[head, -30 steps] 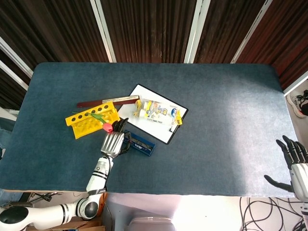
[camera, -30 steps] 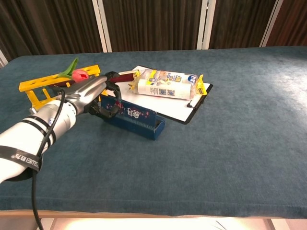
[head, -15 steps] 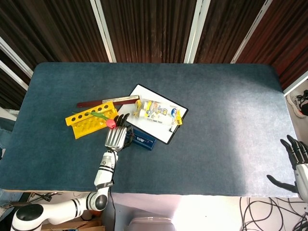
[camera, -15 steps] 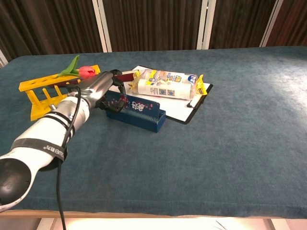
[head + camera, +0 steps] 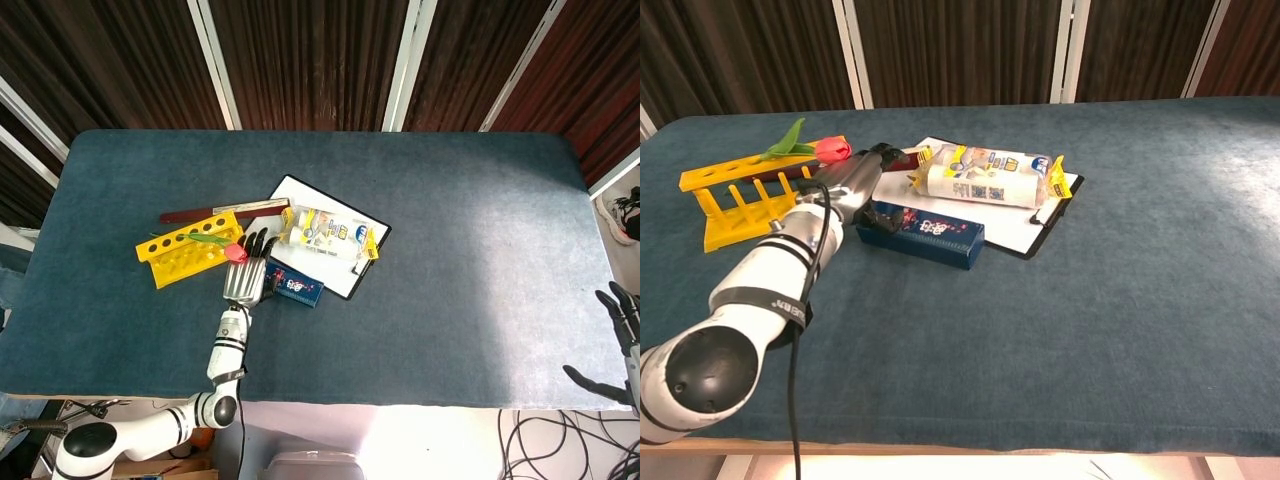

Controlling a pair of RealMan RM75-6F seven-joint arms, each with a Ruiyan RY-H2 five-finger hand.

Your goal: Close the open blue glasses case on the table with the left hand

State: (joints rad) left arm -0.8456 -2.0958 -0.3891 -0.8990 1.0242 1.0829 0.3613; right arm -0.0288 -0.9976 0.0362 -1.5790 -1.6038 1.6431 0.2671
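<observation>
The blue glasses case (image 5: 297,289) (image 5: 924,234) lies near the table's front left, beside the clipboard. Its patterned lid lies flat down on the base. My left hand (image 5: 246,277) (image 5: 847,183) is stretched out flat over the case's left end, and its fingers (image 5: 256,244) point away from me. In the chest view the hand touches that end of the case; it grips nothing. My right hand (image 5: 624,338) hangs off the table at the bottom right of the head view, with its fingers apart and nothing in it.
A yellow rack (image 5: 183,254) (image 5: 740,193) with a red tulip (image 5: 236,252) (image 5: 832,149) stands just left of the hand. A white clipboard (image 5: 345,278) (image 5: 1040,226) carries a wrapped packet (image 5: 325,229) (image 5: 985,175). A dark ruler (image 5: 224,211) lies behind the rack.
The case's lid has gone from standing upright to lying flat on the base as my left hand pushed forward and right. My right hand has shifted slightly right in the head view.
</observation>
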